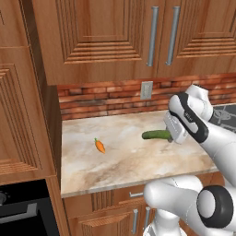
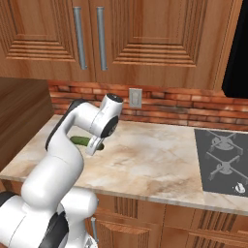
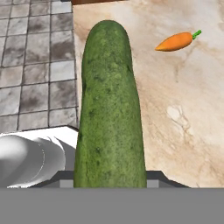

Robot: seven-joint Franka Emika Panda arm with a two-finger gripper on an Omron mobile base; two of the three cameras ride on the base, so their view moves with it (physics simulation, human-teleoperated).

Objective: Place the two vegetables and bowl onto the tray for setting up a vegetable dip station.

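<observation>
Carrot [image 1: 100, 146]: lies flat on the marble counter [image 1: 124, 159], well left of the arm, green top pointing to the far side; nothing touches it.
Cucumber [image 1: 156, 134]: dark green, lengthwise left to right near the counter's middle, its right end hidden behind the hand; from the hand view it runs straight out from between the finger tips.
Gripper [image 1: 172, 137]: at the cucumber's right end, jaws partly closed around it, so it reads as grasping the cucumber, though the contact itself is hidden in both base views.
Height: the cucumber is held up in the air, well above the counter.
Stovetop [image 2: 223, 160]: grey panel at the far right of the counter; not the target.
Step in hand: holding the cucumber.
How to do it well: the grip sits at one end, so the long free end may droop or swing; keep the hand level, move slowly, and lower until the vegetable rests flat before letting go.
Risk: sweeping low could knock the carrot.
</observation>
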